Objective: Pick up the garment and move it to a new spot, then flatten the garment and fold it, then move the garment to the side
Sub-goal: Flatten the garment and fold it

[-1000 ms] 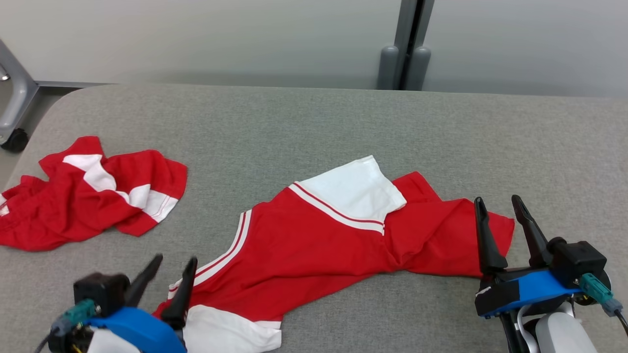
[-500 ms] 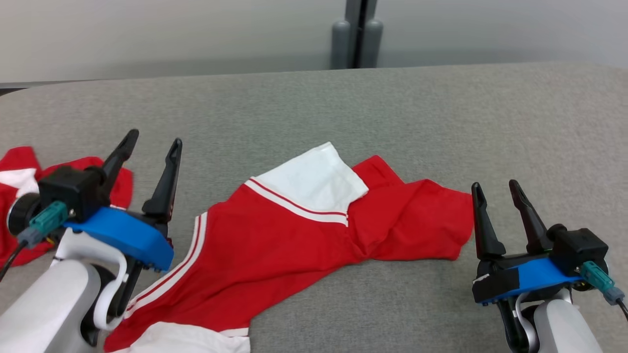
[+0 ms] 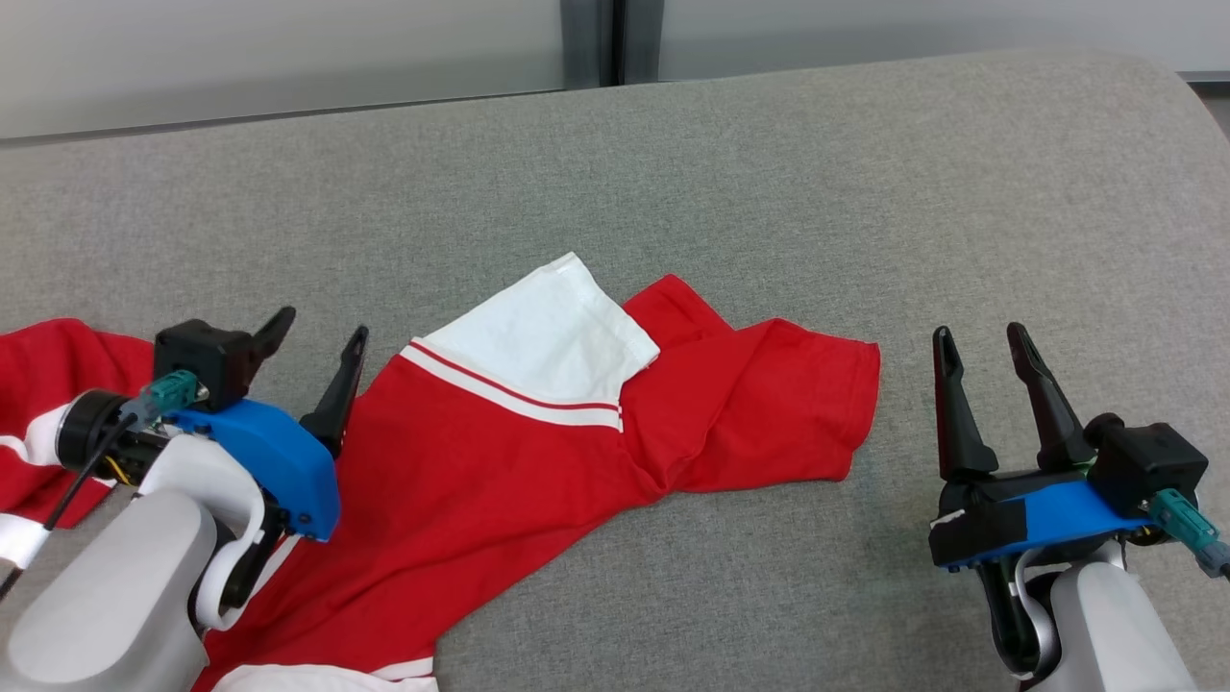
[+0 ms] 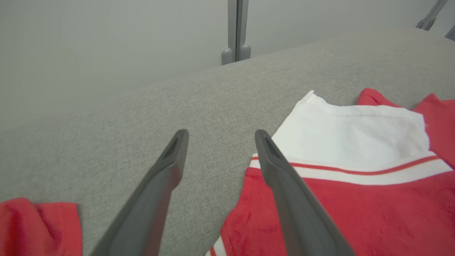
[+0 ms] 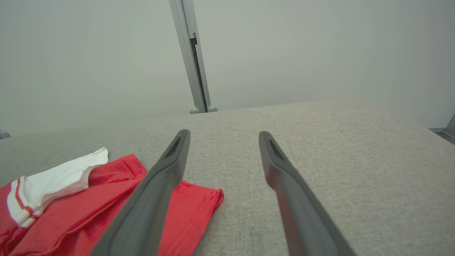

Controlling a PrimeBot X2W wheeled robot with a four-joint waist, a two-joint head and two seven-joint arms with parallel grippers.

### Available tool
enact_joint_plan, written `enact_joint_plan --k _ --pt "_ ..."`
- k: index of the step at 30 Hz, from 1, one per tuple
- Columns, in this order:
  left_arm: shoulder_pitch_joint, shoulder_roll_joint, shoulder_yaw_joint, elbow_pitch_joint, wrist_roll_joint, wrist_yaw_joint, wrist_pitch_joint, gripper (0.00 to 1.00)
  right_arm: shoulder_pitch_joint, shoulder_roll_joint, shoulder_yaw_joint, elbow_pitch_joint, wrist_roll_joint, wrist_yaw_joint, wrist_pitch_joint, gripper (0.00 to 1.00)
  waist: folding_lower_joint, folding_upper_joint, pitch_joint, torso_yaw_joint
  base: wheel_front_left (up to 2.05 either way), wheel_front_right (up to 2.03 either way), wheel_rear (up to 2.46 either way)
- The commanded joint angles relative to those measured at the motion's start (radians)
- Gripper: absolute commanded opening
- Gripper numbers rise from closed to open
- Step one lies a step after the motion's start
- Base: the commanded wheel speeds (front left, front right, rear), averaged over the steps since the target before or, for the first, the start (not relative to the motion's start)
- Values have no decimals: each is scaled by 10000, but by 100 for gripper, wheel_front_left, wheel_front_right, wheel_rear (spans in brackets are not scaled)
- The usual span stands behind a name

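The garment (image 3: 538,461), a red shirt with white sleeves and white stripes, lies crumpled across the middle of the grey table (image 3: 817,192). One white sleeve (image 3: 548,336) is folded over its top. My left gripper (image 3: 322,327) hovers open at the shirt's left edge with nothing between its fingers. In the left wrist view the left gripper (image 4: 220,134) points at bare table just left of the garment (image 4: 355,199). To the right of the shirt's hem, my right gripper (image 3: 980,333) stands open and empty. The right wrist view has the right gripper (image 5: 222,134) over bare table, with the garment (image 5: 89,206) at lower left.
A second red and white garment (image 3: 58,375) lies bunched at the far left, partly behind my left arm; its corner (image 4: 35,227) is in the left wrist view. A grey post (image 3: 591,43) stands behind the table. The table's rounded corner (image 3: 1192,86) is at upper right.
The head camera has swung right, so everything slid left in the picture. My left arm rose from the bottom edge to the garment's left side. Both grippers stayed open.
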State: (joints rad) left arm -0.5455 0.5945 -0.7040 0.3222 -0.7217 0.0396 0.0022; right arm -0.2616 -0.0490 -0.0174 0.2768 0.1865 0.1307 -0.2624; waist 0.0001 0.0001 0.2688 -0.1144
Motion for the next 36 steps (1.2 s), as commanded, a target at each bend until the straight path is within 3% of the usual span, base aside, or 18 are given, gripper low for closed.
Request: enact_joint_plan --k 1,18,19,20,21,36 --pt "4 -134 -202 519 10 -186 86 100 -69 -21 -18 -28 81 1 -38 100 -1 -1 49 -37 0 0 0" --pt "87 -1249 -1574 3608 69 -1320 754 100 30 -24 -60 44 -82 1 -38 100 -1 -1 -111 -3 0 0 0" --pt "92 -1313 -1657 3662 59 -1405 778 78 43 -24 -53 50 -92 1 -38 100 -1 -1 -140 3 0 0 0" --pt "23 -1364 -1702 3659 111 -1462 610 35 51 -24 -47 38 -109 1 -38 100 -1 -1 -168 13 0 0 0" --pt "-14 -1420 -1679 3650 64 -1488 430 0 65 -24 -51 23 -130 1 -38 100 -1 -1 -201 30 0 0 0" --pt "-2353 -1147 -889 2886 -130 -1666 -1182 0 60 -25 97 -21 -143 1 -38 100 -1 -1 -224 -4 0 0 0"
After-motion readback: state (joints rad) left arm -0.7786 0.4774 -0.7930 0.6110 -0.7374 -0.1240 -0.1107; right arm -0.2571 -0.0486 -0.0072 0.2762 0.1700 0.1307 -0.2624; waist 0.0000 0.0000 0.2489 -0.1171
